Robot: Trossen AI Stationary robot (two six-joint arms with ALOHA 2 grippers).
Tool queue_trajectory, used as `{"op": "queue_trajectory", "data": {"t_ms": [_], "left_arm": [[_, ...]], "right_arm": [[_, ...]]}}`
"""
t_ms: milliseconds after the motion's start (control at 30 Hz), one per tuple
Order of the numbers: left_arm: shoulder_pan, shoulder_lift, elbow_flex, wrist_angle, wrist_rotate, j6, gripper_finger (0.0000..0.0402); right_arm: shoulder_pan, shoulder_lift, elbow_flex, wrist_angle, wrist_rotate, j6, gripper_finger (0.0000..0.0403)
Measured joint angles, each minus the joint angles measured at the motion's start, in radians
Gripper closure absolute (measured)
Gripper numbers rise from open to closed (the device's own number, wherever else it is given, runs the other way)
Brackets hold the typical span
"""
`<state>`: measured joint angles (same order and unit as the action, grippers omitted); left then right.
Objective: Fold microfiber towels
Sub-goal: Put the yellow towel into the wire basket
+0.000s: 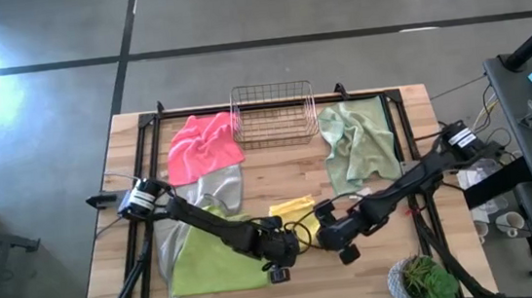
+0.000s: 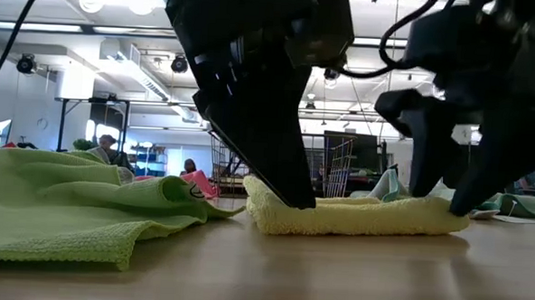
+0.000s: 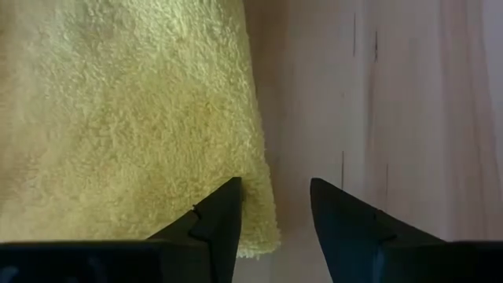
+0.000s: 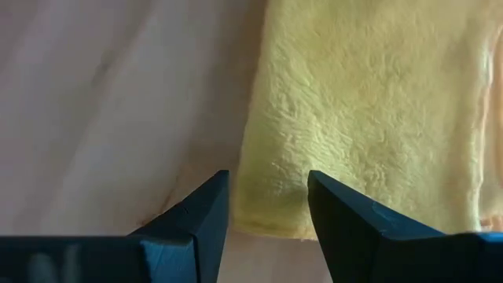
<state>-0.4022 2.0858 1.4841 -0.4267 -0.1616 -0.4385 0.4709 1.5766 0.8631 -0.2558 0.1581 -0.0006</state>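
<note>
A yellow towel (image 1: pixel 291 208) lies folded into a flat strip (image 2: pixel 355 217) on the wooden table near its front middle. My left gripper (image 3: pixel 275 189) is open at the strip's left end, one finger over the cloth and one over bare wood. At the strip's right end my right gripper (image 4: pixel 267 181) is open, straddling a corner (image 4: pixel 259 220). Both point steeply down. A lime green towel (image 1: pixel 213 257) lies crumpled at the front left, with a grey towel (image 1: pixel 213 185) behind it. A pink towel (image 1: pixel 204 145) and a sage towel (image 1: pixel 355 140) lie farther back. My left gripper has a fingertip (image 2: pixel 294 198) down at the top of the yellow towel's left end; I cannot tell whether it touches the cloth. My right gripper has a fingertip (image 2: pixel 457 205) at the towel's right end; whether it touches, I cannot tell either.
A copper wire basket (image 1: pixel 272 114) stands at the far middle, between the pink and sage towels. A potted plant (image 1: pixel 426 280) sits at the front right corner. Bare wood (image 1: pixel 376 275) lies in front of the yellow towel. People show in the room beyond the table.
</note>
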Motion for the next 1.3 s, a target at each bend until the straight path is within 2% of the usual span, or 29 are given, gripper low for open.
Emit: {"op": "queue_trajectory", "data": {"t_ms": [400, 600, 733, 1000, 1167, 1300], "left_arm": [[0.017, 0.035, -0.011, -0.006, -0.017, 0.001, 0.0265], [0.027, 0.038, -0.012, -0.024, -0.138, 0.002, 0.0270], [0.036, 0.039, -0.016, -0.025, -0.135, 0.003, 0.0299], [0.048, 0.038, -0.011, -0.028, -0.137, 0.008, 0.0388], [0.049, 0.039, 0.000, -0.030, -0.134, 0.009, 0.0395], [0.050, 0.028, 0.010, -0.037, -0.116, 0.008, 0.0394]], "right_arm": [[0.000, 0.064, 0.002, 0.008, 0.002, 0.028, 0.0240], [0.000, 0.062, 0.001, 0.009, 0.014, 0.052, 0.0266], [-0.001, 0.062, 0.001, 0.011, 0.015, 0.058, 0.0292], [-0.004, 0.062, 0.000, 0.012, 0.026, 0.105, 0.0352], [-0.005, 0.054, -0.002, 0.004, 0.040, 0.120, 0.0389], [-0.007, 0.024, -0.003, -0.008, 0.044, 0.166, 0.0393]]}}
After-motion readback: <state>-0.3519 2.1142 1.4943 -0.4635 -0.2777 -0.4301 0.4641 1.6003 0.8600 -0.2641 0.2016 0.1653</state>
